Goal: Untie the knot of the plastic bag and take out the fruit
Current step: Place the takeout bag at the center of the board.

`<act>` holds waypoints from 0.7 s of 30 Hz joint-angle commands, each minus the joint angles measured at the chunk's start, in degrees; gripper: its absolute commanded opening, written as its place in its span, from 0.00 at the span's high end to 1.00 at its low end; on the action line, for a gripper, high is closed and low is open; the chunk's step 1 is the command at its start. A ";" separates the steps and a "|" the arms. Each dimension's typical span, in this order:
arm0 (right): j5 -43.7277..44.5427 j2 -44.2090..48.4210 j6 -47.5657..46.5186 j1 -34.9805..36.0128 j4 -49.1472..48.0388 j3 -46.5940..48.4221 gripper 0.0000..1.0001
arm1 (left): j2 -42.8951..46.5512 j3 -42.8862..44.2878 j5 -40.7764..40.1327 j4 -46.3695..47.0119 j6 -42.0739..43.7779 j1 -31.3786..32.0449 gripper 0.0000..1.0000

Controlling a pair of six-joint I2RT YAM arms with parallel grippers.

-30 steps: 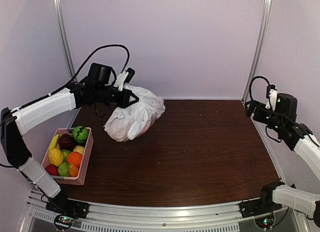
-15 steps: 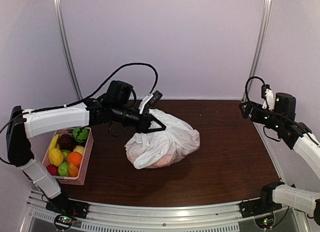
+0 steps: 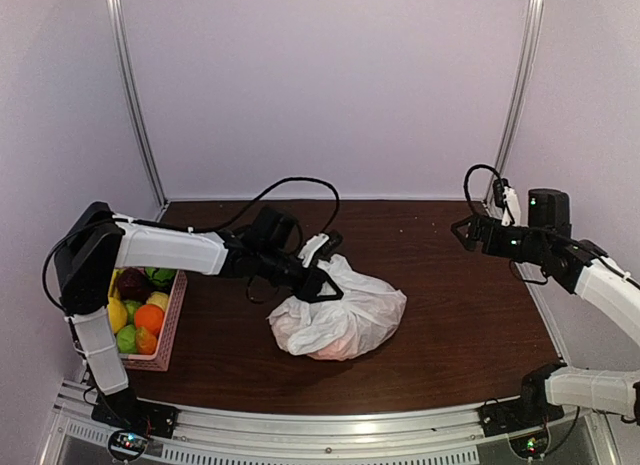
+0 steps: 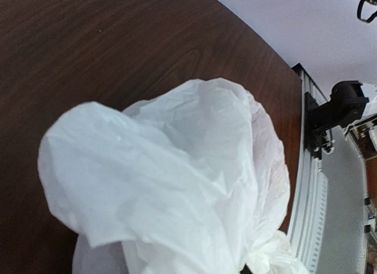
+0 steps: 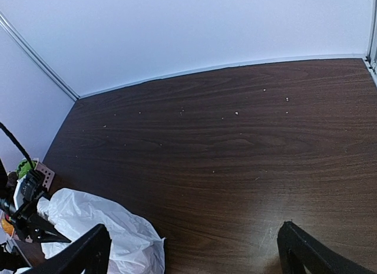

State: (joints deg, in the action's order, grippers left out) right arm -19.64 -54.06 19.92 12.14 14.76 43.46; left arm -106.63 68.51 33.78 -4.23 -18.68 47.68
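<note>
plastic bag [image 3: 350, 320]: on table [image 3: 460, 315], right of pink basket [image 3: 172, 315]
left gripper [image 3: 323, 273]: clenched on bag's top
right gripper [image 3: 462, 229]: released, farther right of basket
risk: lone pull could drag bag or tear thin plastic

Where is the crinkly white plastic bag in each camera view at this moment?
Top external: the crinkly white plastic bag lies just below centre, resting on the tabletop.
Left wrist: it fills the lower middle, close up.
Right wrist: it is in the bottom left corner.
Shared landmark: the dark brown wooden table beneath it.
</note>
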 commanded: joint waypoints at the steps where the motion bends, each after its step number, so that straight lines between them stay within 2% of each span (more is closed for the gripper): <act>1: 0.59 1.50 -0.06 2.50 0.49 0.04 0.00 | 1.87 -0.29 -7.39 5.72 -0.89 -0.14 0.59; 7: -0.03 3.20 -0.69 4.57 -0.35 -0.63 0.00 | 11.52 -4.61 -18.88 7.42 -0.74 -0.13 0.23; 10: -0.67 4.02 -1.23 6.35 -1.49 -0.92 0.00 | 17.67 -8.33 -24.21 8.78 -1.05 -0.13 0.10; 15: 0.16 2.46 -2.52 10.09 -1.60 0.31 0.01 | 24.00 -11.32 -29.43 3.80 -4.86 -0.11 0.06; 21: 4.44 -0.16 -3.50 15.75 -2.21 0.62 0.04 | 30.14 -16.91 -30.46 -1.86 -16.16 2.41 0.06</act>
State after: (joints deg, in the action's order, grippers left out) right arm -18.68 -52.97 17.82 25.02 13.65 43.46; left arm -78.91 55.02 5.98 -1.30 -26.35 48.10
